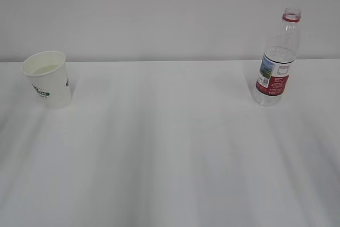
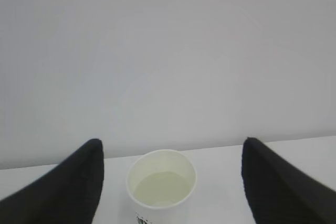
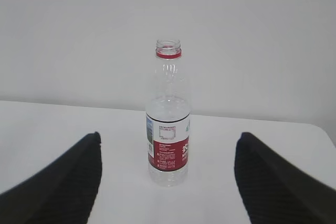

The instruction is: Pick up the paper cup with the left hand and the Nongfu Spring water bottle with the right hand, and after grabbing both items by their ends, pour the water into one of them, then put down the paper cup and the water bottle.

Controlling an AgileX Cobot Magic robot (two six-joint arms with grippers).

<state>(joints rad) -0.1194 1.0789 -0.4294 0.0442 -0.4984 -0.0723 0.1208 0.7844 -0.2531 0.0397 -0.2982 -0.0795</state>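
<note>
The white paper cup [image 1: 48, 78] stands upright at the far left of the table, with clear water [image 2: 161, 188] well up toward its rim. The uncapped Nongfu Spring water bottle [image 1: 276, 59] stands upright at the far right. Neither arm shows in the exterior view. In the left wrist view the paper cup [image 2: 161, 186] sits ahead between the wide-apart black fingers [image 2: 73, 182] of the open left gripper [image 2: 172, 182], untouched. In the right wrist view the bottle [image 3: 168, 114] stands ahead of the open right gripper [image 3: 167, 177], apart from its black fingers [image 3: 273, 182].
The white table [image 1: 170, 147] runs back to a plain pale wall [image 1: 159, 14] just behind the cup and the bottle. A wide stretch of tabletop separates the two objects.
</note>
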